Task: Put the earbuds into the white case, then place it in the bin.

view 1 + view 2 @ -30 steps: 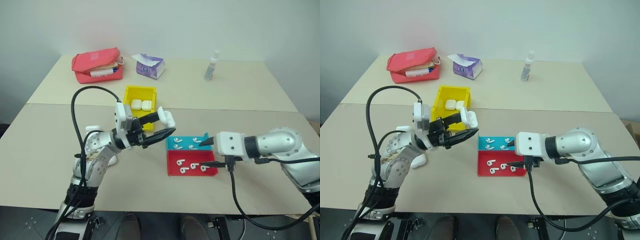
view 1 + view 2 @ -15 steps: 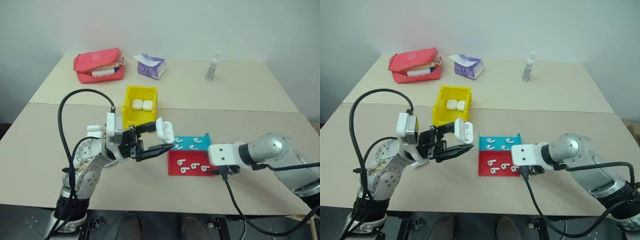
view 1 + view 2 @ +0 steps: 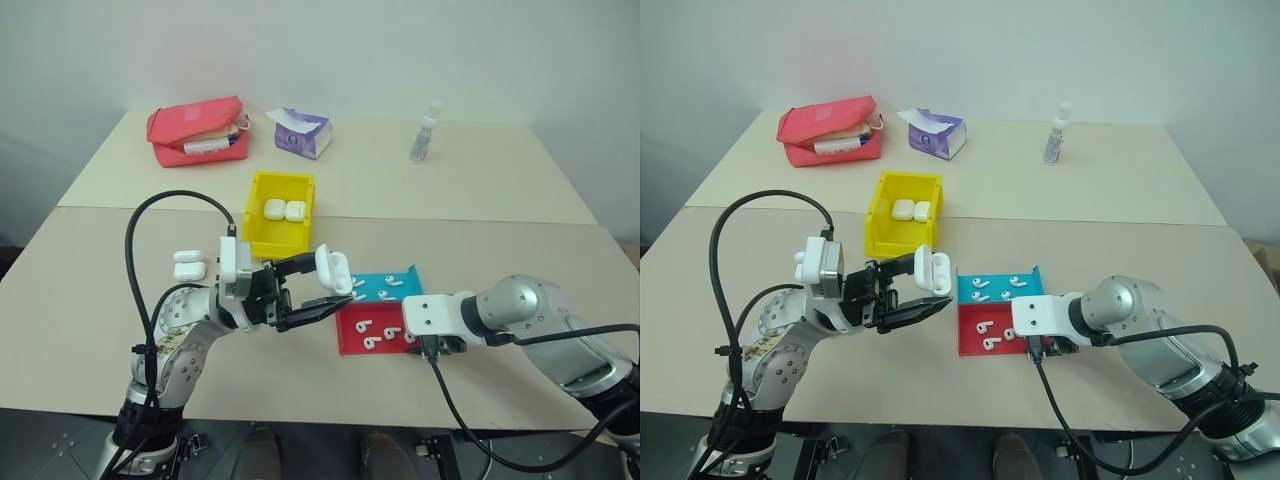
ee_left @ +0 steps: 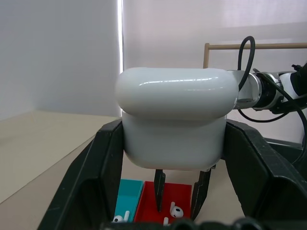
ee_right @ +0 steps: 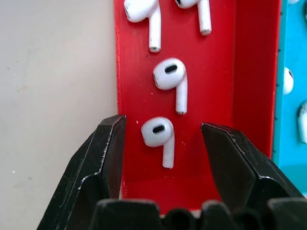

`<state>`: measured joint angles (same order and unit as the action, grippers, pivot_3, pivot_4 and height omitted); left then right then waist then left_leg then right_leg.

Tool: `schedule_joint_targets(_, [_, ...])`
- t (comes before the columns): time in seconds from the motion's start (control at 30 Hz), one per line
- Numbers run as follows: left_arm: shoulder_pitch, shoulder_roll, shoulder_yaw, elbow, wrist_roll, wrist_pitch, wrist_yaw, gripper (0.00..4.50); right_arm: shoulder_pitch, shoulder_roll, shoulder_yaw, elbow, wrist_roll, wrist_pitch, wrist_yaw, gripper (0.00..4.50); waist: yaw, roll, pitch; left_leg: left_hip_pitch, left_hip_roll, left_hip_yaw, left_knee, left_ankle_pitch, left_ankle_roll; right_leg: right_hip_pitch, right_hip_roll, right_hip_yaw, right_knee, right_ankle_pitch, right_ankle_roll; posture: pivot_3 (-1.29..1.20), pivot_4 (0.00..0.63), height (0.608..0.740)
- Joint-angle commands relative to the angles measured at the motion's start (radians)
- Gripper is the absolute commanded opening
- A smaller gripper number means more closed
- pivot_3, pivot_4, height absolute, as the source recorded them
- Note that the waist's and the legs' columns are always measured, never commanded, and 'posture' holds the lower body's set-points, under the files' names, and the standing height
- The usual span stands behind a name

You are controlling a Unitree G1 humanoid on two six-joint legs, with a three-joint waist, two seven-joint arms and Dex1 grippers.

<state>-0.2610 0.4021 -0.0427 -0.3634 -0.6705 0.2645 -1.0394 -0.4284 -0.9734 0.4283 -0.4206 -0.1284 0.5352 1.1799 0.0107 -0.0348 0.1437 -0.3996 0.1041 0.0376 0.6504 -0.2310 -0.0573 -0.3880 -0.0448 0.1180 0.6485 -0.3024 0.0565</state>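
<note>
Your left gripper [image 3: 322, 282] held the white case [image 3: 334, 268] clamped between its fingers, raised above the table [image 3: 480, 190] just left of the red and blue tray [image 3: 967, 341]. Your right gripper [image 5: 163, 143] stood open over the tray's red half, one of the earbuds [image 5: 159, 134] between its fingers. The bin [image 3: 262, 234] behind already held two cases; a pouch [image 3: 195, 130], tissue pack [image 3: 299, 133] and bottle [image 3: 424, 132] sat far back. From the left wrist, the tray showed below the case.

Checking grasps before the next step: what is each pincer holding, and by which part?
Left pincer grips a white case by its lower body's sides. Right pincer holds nothing, open around an earbud.
</note>
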Motion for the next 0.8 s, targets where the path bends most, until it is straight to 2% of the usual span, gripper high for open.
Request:
schedule_joint_targets(0.03, [0.0,0.0,-0.007,-0.052,-0.009,-0.007,0.006,2.8,-0.005,-0.004,-0.002,-0.007,-0.025,0.0,0.002,2.93,0.0,0.0,0.0,0.0,0.0,0.0,0.0,0.0,0.0,0.0,0.0,0.0,0.0,0.0,0.0,0.0,0.15,0.74])
schedule_joint_targets(0.2, [-0.001,0.002,-0.011,-0.064,-0.01,-0.002,0.017,2.8,-0.005,-0.003,0.002,-0.006,-0.039,-0.009,0.007,2.93,0.0,0.0,0.0,0.0,0.0,0.0,0.0,0.0,0.0,0.0,0.0,0.0,0.0,0.0,0.0,0.0,0.15,0.74])
schedule_joint_targets(0.27, [-0.001,0.003,-0.012,-0.07,-0.011,0.002,0.023,2.8,-0.004,-0.003,0.004,-0.009,-0.038,-0.015,0.015,2.57,0.0,0.0,0.0,0.0,0.0,0.0,0.0,0.0,0.0,0.0,0.0,0.0,0.0,0.0,0.0,0.0,0.15,0.74])
schedule_joint_targets(0.33, [-0.002,0.005,-0.013,-0.076,-0.013,0.005,0.029,2.8,-0.001,0.0,0.006,-0.012,-0.041,-0.016,0.018,2.07,0.0,0.0,0.0,0.0,0.0,0.0,0.0,0.0,0.0,0.0,0.0,0.0,0.0,0.0,0.0,0.0,0.15,0.74])
schedule_joint_targets(0.43, [-0.004,0.007,-0.013,-0.082,-0.016,0.009,0.036,2.8,0.005,0.004,0.01,-0.018,-0.045,-0.016,0.02,0.97,0.0,0.0,0.0,0.0,0.0,0.0,0.0,0.0,0.0,0.0,0.0,0.0,0.0,0.0,0.0,0.0,0.15,0.74])
schedule_joint_targets(0.53, [-0.007,0.009,-0.014,-0.085,-0.02,0.014,0.041,2.8,0.013,0.012,0.004,-0.028,-0.047,-0.005,0.014,0.18,0.0,0.0,0.0,0.0,0.0,0.0,0.0,0.0,0.0,0.0,0.0,0.0,0.0,0.0,0.0,0.0,0.15,0.74])
schedule_joint_targets(0.8, [-0.041,0.025,-0.001,-0.067,-0.032,0.035,0.029,2.8,0.053,0.022,-0.072,-0.083,-0.009,0.108,-0.017,0.18,0.001,0.0,0.0,0.0,0.0,0.0,0.0,0.0,0.0,0.0,0.0,0.0,0.0,0.0,0.0,0.0,0.15,0.74])
